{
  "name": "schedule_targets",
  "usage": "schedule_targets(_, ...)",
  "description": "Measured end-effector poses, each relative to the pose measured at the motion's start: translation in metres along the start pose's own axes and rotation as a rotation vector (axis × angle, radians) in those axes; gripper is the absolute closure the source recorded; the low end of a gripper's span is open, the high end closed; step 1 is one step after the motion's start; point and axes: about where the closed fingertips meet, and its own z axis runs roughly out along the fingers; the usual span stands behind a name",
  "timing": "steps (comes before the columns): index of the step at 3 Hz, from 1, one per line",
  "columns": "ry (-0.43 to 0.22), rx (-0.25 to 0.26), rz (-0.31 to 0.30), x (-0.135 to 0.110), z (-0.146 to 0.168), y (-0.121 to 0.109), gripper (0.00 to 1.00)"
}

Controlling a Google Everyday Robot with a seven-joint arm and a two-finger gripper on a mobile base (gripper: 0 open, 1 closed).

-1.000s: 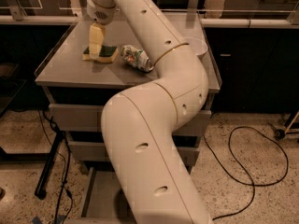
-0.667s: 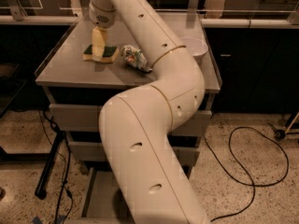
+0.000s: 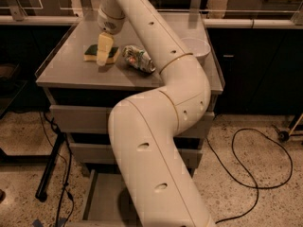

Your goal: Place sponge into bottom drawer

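**Moved rightward and lower: pale two-finger gripper (image 3: 103, 51) now sits over the sponge**

Compared with a second ago, only the arm has shifted. The small rectangular yellow foam sponge with its dark green scouring top (image 3: 91, 52) lies flat where it was on the grey desk (image 3: 66, 72), near a crumpled printed drink can (image 3: 138, 59). The gripper hangs right at the sponge; whether its jaws are spread or pinching cannot be told. The step in hand looks like the pick-up. Next comes a firm hold, a lift clear of the can, then a carry down to the shallow grey metal bottom drawer (image 3: 101, 198), which stands open near the floor.
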Motion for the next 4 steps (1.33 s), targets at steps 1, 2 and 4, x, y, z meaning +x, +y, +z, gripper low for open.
schedule_targets(1, 0.004, -0.021, 0.012, 0.004, 0.012, 0.002, 0.00)
schedule_targets(2, 0.007, -0.045, 0.018, 0.008, 0.022, 0.006, 0.00)
schedule_targets(4, 0.009, -0.057, 0.024, 0.011, 0.026, 0.008, 0.15)
